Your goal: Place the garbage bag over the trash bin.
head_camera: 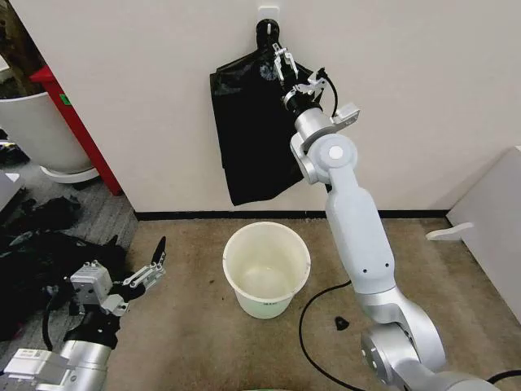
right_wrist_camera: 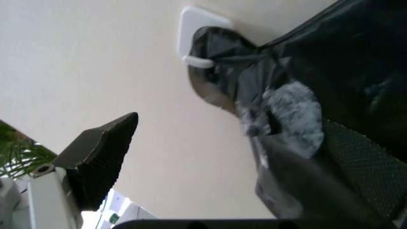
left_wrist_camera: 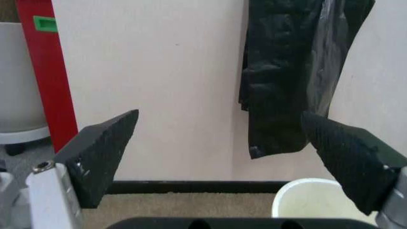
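Right claw point(head_camera: 282, 68) open at hung garbage bag point(head_camera: 252, 138) — top hidden, trash bin point(head_camera: 266, 269) below

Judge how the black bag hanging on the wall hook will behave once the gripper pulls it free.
The garbage bag hangs in limp wrinkled folds, so it will probably flop and drape. Its glossy film looks slippery and light. The right gripper, open at its top near the hook, may need a firm pinch.

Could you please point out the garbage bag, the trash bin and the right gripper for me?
garbage bag point(head_camera: 248, 130): head view, middle of the hanging black plastic.
trash bin point(head_camera: 235, 290): head view, outer wall.
right gripper point(head_camera: 279, 55): head view, between its open fingertips at the bag's top.
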Controlling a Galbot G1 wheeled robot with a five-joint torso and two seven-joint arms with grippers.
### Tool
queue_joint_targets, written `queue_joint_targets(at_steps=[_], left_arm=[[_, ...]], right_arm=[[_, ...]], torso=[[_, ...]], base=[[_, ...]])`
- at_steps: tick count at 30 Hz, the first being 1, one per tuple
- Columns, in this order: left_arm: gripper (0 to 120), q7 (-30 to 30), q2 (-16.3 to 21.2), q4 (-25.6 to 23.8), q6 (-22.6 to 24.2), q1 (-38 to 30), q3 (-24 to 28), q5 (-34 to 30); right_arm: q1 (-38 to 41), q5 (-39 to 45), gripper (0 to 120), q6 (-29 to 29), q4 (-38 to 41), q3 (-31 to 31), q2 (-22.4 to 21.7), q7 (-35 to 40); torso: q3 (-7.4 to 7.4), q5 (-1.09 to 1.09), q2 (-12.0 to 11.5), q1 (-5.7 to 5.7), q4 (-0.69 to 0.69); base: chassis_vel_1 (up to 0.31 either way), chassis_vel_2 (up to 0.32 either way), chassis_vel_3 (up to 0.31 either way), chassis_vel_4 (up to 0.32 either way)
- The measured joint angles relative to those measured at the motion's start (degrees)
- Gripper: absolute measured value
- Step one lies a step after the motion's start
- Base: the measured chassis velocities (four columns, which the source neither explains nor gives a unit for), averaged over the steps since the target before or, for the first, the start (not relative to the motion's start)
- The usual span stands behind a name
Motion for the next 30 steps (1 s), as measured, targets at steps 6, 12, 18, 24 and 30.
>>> queue_joint_targets(at_steps=[6, 12, 18, 24, 30], left_arm=[[100, 0.09, -0.06, 0.0, -0.03, 0.01, 0.15, 0.26], [100, 0.13, -0.17, 0.0, -0.06, 0.01, 0.61, 0.74], [100, 0.12, -0.19, 0.0, -0.13, 0.01, 0.6, 0.88], [100, 0.11, -0.19, 0.0, -0.17, 0.07, 0.66, 1.15], [100, 0.12, -0.27, 0.0, -0.25, 0.15, 0.77, 1.37]], right_arm=[[-0.51, 0.56, 100, -0.13, 1.97, -0.67, -0.18, 1.07], [0.37, 0.39, 100, -0.28, 1.32, -0.91, -0.07, 1.21], [0.67, 0.01, 100, -0.37, 0.52, -0.86, -0.21, 1.08], [0.7, 0.16, 98, -0.2, 0.6, -1.06, -0.51, 0.9], [0.41, 0.18, 81, 0.21, 0.8, -1.8, -0.84, 0.29]], torso=[[0.0, 0.0, 0.0, 0.0, 0.0], [0.0, 0.0, 0.0, 0.0, 0.0], [0.0, 0.0, 0.0, 0.0, 0.0], [0.0, 0.0, 0.0, 0.0, 0.0], [0.0, 0.0, 0.0, 0.0, 0.0]], base=[[0.0, 0.0, 0.0, 0.0], [0.0, 0.0, 0.0, 0.0], [0.0, 0.0, 0.0, 0.0], [0.0, 0.0, 0.0, 0.0], [0.0, 0.0, 0.0, 0.0]])
